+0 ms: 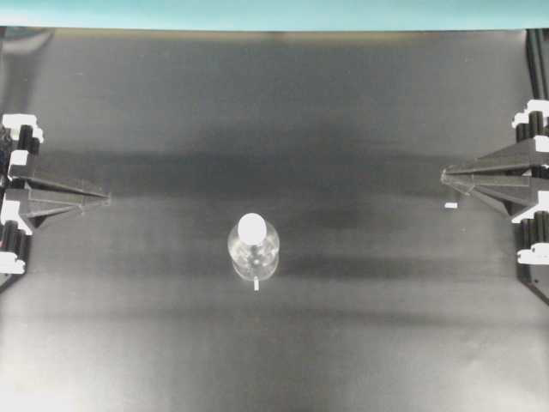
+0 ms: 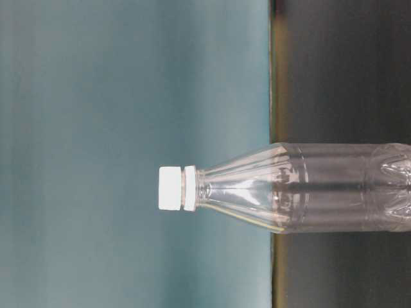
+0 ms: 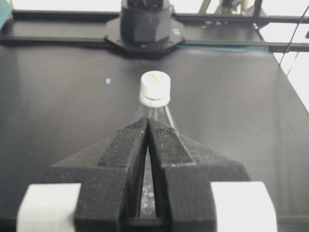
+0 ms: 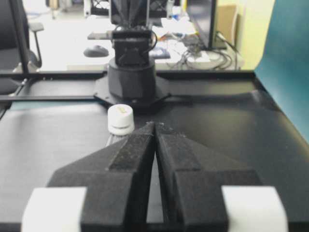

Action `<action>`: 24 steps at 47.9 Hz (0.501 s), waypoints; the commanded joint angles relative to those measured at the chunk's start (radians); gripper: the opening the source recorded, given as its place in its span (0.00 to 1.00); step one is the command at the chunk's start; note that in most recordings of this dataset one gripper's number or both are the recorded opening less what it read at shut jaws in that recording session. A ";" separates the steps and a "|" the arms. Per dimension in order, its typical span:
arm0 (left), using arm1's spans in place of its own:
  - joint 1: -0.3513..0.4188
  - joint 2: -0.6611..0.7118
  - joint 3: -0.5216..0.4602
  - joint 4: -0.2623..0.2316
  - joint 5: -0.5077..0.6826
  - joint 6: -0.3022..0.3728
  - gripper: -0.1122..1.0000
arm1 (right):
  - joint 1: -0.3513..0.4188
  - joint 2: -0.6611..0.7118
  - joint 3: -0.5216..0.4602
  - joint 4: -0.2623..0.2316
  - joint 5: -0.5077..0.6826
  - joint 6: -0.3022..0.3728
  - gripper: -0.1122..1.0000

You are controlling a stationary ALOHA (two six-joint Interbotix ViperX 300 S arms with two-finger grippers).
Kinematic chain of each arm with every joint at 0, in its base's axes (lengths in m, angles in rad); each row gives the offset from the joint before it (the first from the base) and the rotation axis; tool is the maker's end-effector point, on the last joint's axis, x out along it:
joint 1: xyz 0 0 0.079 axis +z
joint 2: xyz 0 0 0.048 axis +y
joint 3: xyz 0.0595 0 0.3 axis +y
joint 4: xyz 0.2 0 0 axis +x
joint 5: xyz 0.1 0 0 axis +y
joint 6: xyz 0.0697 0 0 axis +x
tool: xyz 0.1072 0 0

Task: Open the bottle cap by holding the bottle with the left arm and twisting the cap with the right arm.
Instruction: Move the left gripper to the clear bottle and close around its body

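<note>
The clear plastic bottle (image 1: 254,251) stands upright in the middle of the black table, with its white cap (image 1: 252,227) on. The table-level view, turned sideways, shows the bottle (image 2: 308,187) and cap (image 2: 170,188) with nothing touching them. My left gripper (image 1: 105,199) is shut and empty at the left edge, far from the bottle. In the left wrist view its tips (image 3: 147,121) point at the cap (image 3: 155,86). My right gripper (image 1: 444,175) is shut and empty at the right edge. In the right wrist view the cap (image 4: 120,117) shows left of its tips (image 4: 155,124).
A tiny white scrap (image 1: 451,206) lies on the table just below the right gripper. A short white strip (image 1: 256,286) lies in front of the bottle. A teal backdrop (image 1: 257,13) runs along the far edge. The opposite arm bases show in the wrist views (image 3: 145,24) (image 4: 131,82).
</note>
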 commanded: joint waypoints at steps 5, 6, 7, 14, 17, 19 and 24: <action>-0.020 0.117 -0.133 0.043 0.026 0.008 0.21 | -0.015 0.014 -0.035 0.017 0.054 0.005 0.10; -0.021 0.133 -0.150 0.041 0.028 0.009 0.19 | -0.017 0.014 -0.040 0.017 0.075 0.008 0.09; -0.026 0.163 -0.173 0.043 0.026 0.011 0.18 | -0.017 0.015 -0.046 0.017 0.097 0.009 0.09; -0.026 0.293 -0.281 0.043 0.003 0.020 0.18 | -0.017 0.014 -0.078 0.017 0.224 0.023 0.09; -0.026 0.344 -0.319 0.043 -0.020 0.026 0.18 | -0.017 0.009 -0.083 0.017 0.250 0.029 0.09; -0.026 0.383 -0.344 0.043 -0.046 0.034 0.18 | -0.017 0.006 -0.084 0.017 0.261 0.032 0.09; -0.026 0.463 -0.380 0.043 -0.098 0.041 0.21 | -0.017 -0.006 -0.084 0.018 0.278 0.038 0.09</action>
